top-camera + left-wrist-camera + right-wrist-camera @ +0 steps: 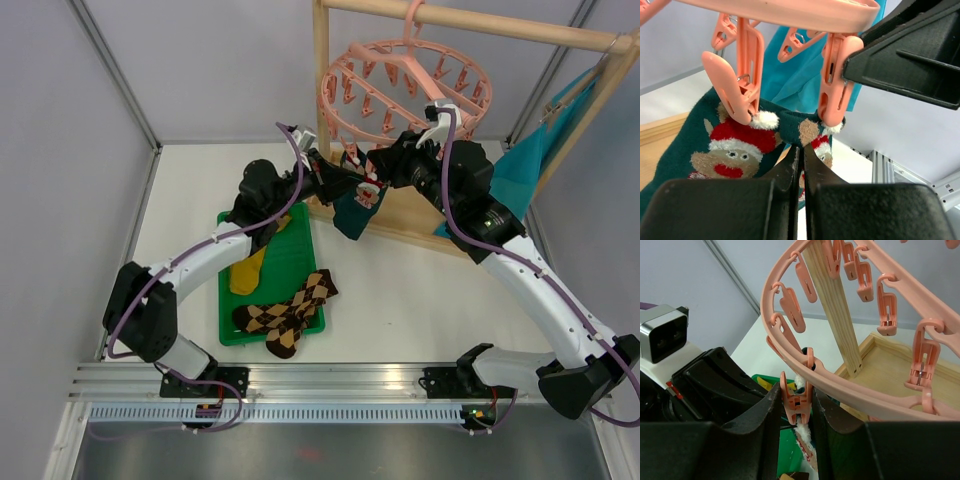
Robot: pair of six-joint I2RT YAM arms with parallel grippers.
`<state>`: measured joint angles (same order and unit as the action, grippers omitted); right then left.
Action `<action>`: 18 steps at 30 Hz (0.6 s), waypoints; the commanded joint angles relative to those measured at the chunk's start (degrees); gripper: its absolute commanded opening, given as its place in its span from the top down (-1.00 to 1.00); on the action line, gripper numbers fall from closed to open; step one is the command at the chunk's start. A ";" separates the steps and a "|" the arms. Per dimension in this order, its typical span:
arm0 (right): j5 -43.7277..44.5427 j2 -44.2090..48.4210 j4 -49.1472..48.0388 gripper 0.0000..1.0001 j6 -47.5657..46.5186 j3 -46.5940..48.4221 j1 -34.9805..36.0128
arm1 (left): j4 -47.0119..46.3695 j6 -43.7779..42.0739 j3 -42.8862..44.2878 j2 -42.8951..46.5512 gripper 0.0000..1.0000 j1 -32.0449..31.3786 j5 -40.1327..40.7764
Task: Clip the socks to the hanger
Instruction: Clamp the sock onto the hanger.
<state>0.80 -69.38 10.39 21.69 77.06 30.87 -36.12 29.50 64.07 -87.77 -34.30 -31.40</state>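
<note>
The pink hanger [400, 95] hangs by its hook from the wooden rack's top bar. A dark teal sock [357, 212] with a red-white Christmas figure hangs under its near rim. In the left wrist view one clip [740, 85] holds a teal sock [685, 150]. My left gripper [801, 150] is shut on the teal cuff of a second one beside it, just below a second clip [836, 85]. My right gripper [797, 395] is shut on that pink clip [799, 397], one finger on each side, with white sock fluff [805, 437] under it. Both grippers [340, 180] [385, 168] meet at the rim.
A green tray [222, 300] at front left holds a mustard sock [248, 268] and brown argyle socks [290, 312]. The wooden rack's post [322, 80] and base [420, 215] stand behind the grippers. A turquoise cloth [530, 160] hangs at the right.
</note>
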 commanded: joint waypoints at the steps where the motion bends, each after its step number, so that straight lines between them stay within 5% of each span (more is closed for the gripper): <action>1: -2.03 0.21 -1.25 0.99 0.72 2.57 -0.20 | -3.26 0.30 2.99 -0.65 0.95 0.38 0.81; 18: -0.62 -0.05 -0.46 0.99 -0.86 3.98 -0.64 | -5.19 -0.32 1.14 2.25 0.95 0.47 0.11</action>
<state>0.27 -69.38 11.57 21.23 78.15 30.52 -38.70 29.52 64.29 -87.37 -34.09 -31.44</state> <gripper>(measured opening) 0.338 0.033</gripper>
